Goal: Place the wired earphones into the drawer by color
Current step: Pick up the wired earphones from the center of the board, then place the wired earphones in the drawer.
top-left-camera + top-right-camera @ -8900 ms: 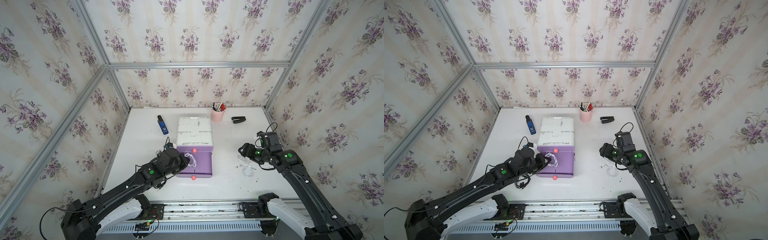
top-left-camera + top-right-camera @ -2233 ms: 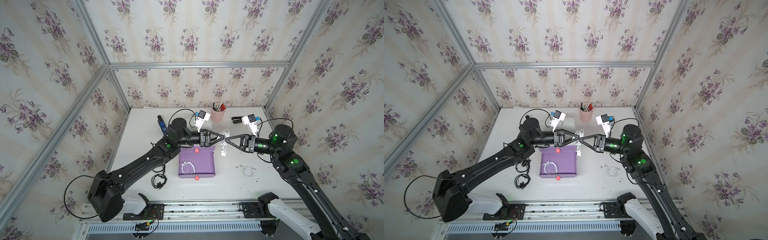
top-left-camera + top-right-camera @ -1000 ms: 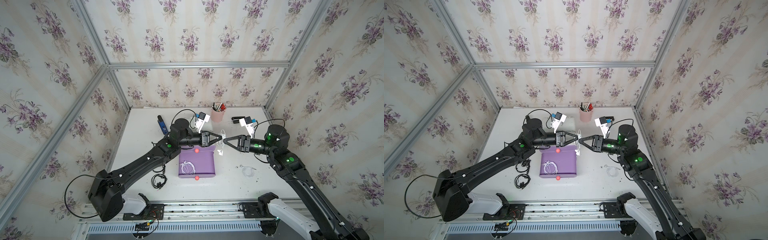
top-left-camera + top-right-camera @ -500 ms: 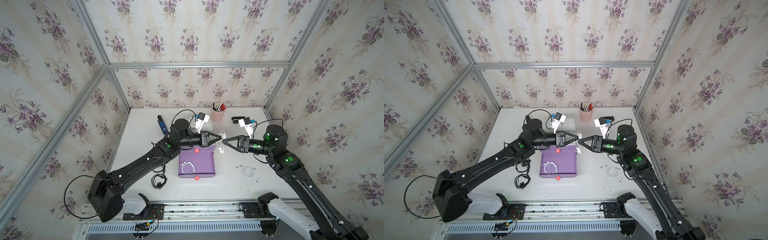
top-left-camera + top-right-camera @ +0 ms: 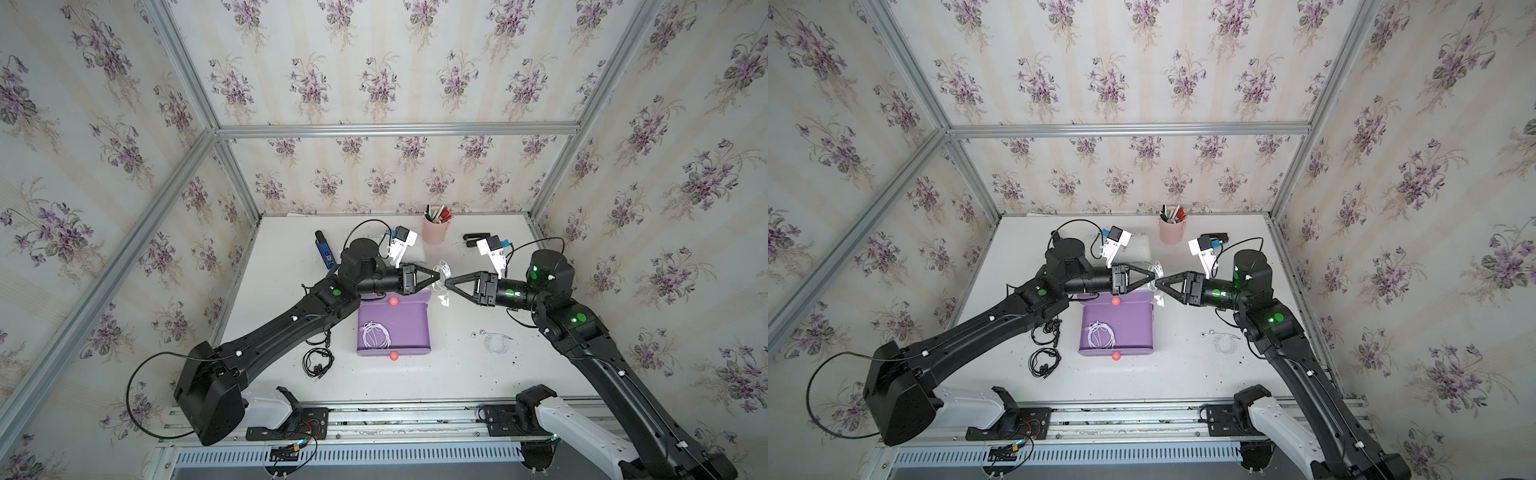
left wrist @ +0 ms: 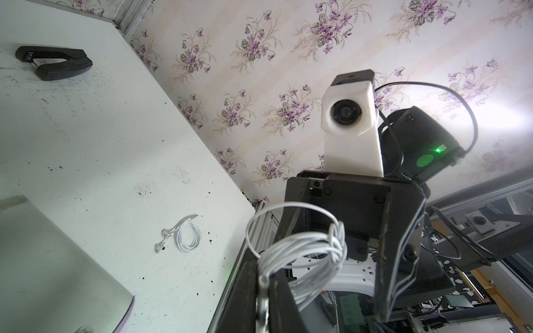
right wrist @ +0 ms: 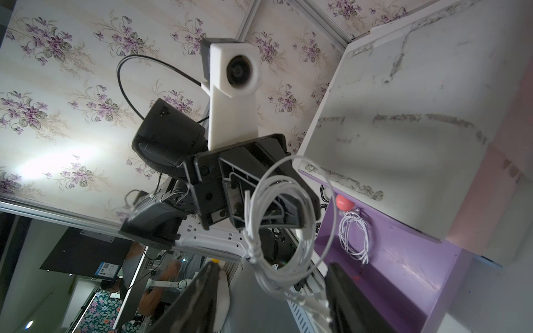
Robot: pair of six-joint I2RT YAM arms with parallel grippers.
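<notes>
Your left arm and right arm are matte black, with white base shells, round green stickers, white wrist-camera mounts and thin looping black cables.

The open plastic drawer was purple, the coiled earphone cable white, the round pen cup pink, the wallpaper cream with purple flowers.

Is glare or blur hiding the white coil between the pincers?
Left wrist view: glare on wallpaper, white coil sharp. Right wrist view: coil sharp, right pincer's fingers dark, soft. In both top views: even light, coil faint against white.
</notes>
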